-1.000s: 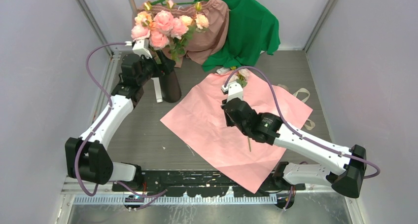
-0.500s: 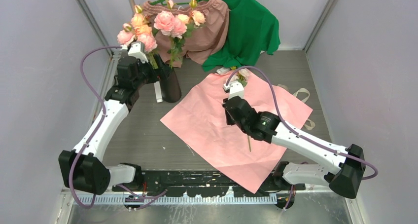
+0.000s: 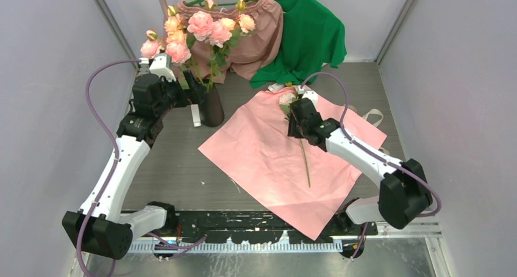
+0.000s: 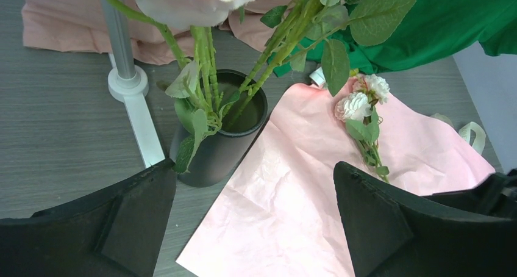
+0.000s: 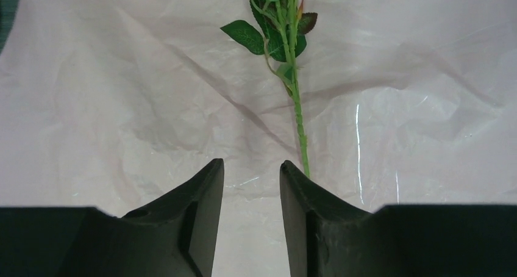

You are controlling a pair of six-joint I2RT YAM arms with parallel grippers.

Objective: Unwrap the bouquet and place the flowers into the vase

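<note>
The black vase (image 3: 212,109) stands at the back left with several pink flowers (image 3: 204,27) in it; their green stems (image 4: 204,63) enter its mouth. My left gripper (image 3: 190,86) hangs beside the stems, open wide, with nothing between its fingers (image 4: 253,166). The bouquet is unwrapped: its salmon paper (image 3: 262,149) lies flat, and one pale rose (image 3: 286,98) with a long stem (image 5: 295,106) rests on it. Low over that stem, my right gripper (image 3: 295,109) is partly open and empty (image 5: 251,162). The stem runs behind its right finger.
Pink shorts on a green hanger (image 3: 256,39) and a green shirt (image 3: 311,36) hang at the back. A grey pole with a white base (image 4: 125,75) stands just left of the vase. A cream ribbon (image 3: 373,115) lies right of the paper.
My left gripper opened wide and drew back left, leaving the flowers in the vase. My right gripper moved down toward the stem and its jaws parted.
</note>
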